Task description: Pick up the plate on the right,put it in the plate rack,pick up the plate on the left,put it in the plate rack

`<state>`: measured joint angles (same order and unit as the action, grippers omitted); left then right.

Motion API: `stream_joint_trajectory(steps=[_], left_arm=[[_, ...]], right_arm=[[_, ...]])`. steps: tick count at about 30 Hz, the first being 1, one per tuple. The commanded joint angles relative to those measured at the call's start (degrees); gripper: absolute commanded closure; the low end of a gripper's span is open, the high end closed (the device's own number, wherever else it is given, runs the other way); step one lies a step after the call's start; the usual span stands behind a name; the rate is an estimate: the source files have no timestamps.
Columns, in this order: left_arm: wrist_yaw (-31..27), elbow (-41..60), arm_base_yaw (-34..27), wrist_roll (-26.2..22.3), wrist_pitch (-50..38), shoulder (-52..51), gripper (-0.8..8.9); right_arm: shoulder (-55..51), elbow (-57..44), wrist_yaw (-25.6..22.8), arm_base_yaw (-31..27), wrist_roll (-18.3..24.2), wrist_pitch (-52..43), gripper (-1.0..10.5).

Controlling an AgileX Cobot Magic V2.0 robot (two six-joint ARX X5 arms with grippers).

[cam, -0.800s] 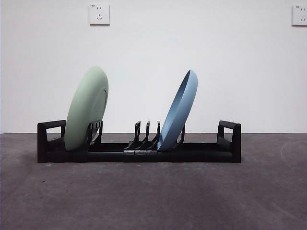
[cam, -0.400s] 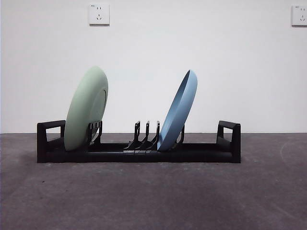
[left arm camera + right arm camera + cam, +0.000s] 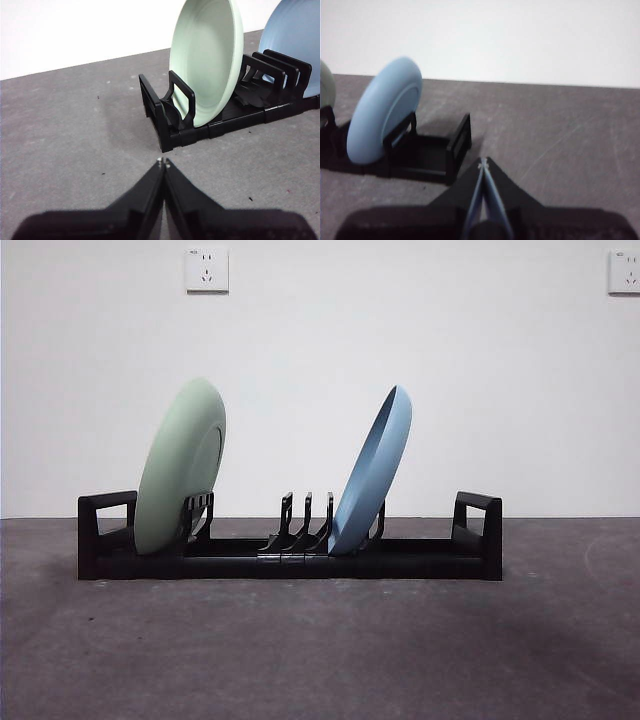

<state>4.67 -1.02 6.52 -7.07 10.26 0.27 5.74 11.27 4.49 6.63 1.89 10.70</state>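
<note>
The left pincer [image 3: 163,162] is seen in its own wrist view with both jaws pressed together at the tips, nothing held between them. The right pincer [image 3: 483,162] is likewise closed and empty. Neither arm is seen in the front view.

green plate [image 3: 181,468], blue plate [image 3: 373,472], leaning in black rack [image 3: 290,558]

Table [image 3: 320,650]: dark grey, matte, faintly scuffed, before me. Wall [image 3: 320,340]: plain white, far side. Two white sockets on it: one upper left [image 3: 207,269], one upper right [image 3: 625,271].
</note>
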Motion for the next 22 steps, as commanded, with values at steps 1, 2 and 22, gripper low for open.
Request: stream_joint_trajectory(steps=[1, 2, 22], left_arm=[[-0.1, 0.7, -0.2, -0.4, 0.0, -0.2, 8.16], [-0.1, 0.7, -0.2, -0.4, 0.0, -0.2, 8.16], [-0.1, 0.7, -0.2, -0.4, 0.0, -0.2, 8.16]], right_arm=[[-2.7, -4.8, 0.0, -0.2, -2.6, -1.9, 9.5], [-3.6, -6.3, 0.0, -0.2, -3.2, -2.3, 9.5], [-5.6, -10.9, -0.3, -0.2, -9.3, -1.5, 9.5]])
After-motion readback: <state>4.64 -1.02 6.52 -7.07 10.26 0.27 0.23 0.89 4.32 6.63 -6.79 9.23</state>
